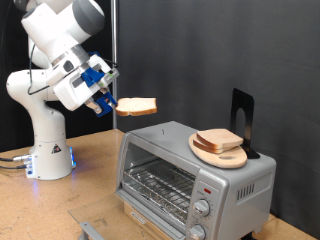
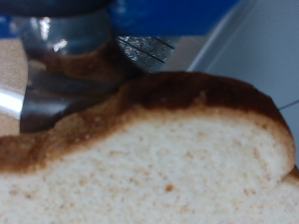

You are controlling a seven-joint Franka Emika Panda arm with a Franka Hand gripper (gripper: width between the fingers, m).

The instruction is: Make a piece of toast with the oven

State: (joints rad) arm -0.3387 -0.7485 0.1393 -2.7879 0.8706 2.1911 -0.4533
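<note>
My gripper (image 1: 110, 104) is shut on the piece of toast (image 1: 138, 106), a pale slice with a tan-brown crust. It holds the slice level in the air, up and to the exterior view's left of the oven (image 1: 195, 180). The oven is silver-grey, with its glass door open and the wire rack (image 1: 160, 185) showing inside. In the wrist view the slice (image 2: 159, 159) fills most of the picture, with one dark finger (image 2: 65, 65) behind its crust.
A round wooden plate (image 1: 219, 150) with more bread slices (image 1: 218, 140) sits on top of the oven, next to a black stand (image 1: 241, 120). The robot base (image 1: 48, 150) stands at the exterior view's left on the wooden table (image 1: 40, 210).
</note>
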